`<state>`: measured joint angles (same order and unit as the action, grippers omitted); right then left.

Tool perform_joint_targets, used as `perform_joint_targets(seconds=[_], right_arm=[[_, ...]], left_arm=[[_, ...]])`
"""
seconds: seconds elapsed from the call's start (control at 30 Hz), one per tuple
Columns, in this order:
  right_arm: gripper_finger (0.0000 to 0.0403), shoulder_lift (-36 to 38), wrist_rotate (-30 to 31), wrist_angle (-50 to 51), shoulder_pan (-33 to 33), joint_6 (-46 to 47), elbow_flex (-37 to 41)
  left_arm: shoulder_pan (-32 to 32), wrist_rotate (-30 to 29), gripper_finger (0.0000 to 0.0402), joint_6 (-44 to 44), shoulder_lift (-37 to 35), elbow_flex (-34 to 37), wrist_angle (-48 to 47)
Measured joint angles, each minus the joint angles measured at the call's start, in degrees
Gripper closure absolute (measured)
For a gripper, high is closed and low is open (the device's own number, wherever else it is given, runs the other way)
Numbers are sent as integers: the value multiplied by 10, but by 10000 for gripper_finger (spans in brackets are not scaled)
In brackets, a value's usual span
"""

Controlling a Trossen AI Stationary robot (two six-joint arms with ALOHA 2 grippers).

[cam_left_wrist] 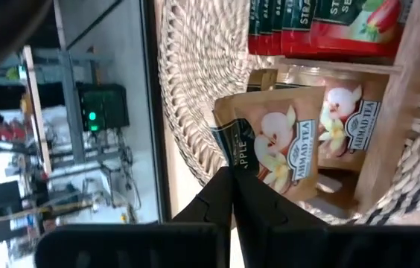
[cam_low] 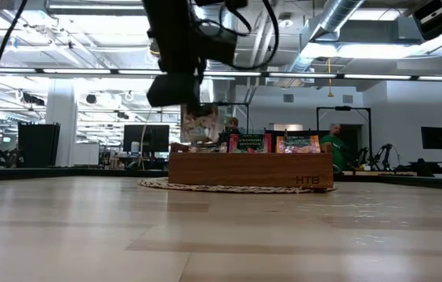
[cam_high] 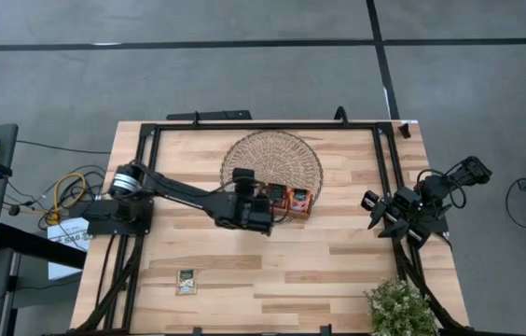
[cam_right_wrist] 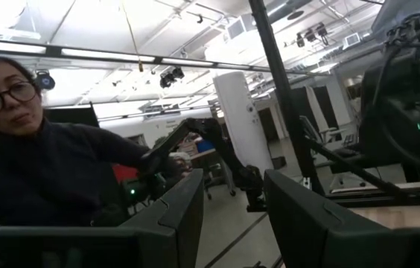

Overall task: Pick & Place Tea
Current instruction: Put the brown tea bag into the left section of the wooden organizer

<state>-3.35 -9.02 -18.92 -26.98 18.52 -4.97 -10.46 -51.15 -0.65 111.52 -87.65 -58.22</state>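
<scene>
Tea sachet (cam_left_wrist: 273, 145) in left pincer (cam_left_wrist: 232, 195)

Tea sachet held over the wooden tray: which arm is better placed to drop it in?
Left. The left gripper is shut on the tea sachet above the wooden tray; the right gripper, open, waits at the table's right edge.

we see a pale planked wood tabletop (cam_high: 272, 271) with a smooth satin sheen, a coarse woven wicker mat (cam_left_wrist: 195, 89), a matt brown wooden tray (cam_low: 251, 169), glossy foil-like tea sachets (cam_left_wrist: 284, 141), and matt black plastic pincer fingers (cam_left_wrist: 217, 205).
</scene>
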Motion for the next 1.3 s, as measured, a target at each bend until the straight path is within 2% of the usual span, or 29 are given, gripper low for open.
perform_joint_targets(seconds=[0.13,0.33,0.67,0.83,1.3], right_arm=[[269,0,0,-2,0,0,0],[269,0,1,-9,0,0,0],[269,0,1,-9,0,0,0],[269,0,1,-9,0,0,0],[269,0,1,-9,0,-1,0]], left_arm=[[0,15,401,40,-30,29,60],[0,22,401,93,-31,63,119],[8,6,401,103,-30,71,134],[7,29,401,101,-28,71,138],[8,31,401,91,-27,104,144]])
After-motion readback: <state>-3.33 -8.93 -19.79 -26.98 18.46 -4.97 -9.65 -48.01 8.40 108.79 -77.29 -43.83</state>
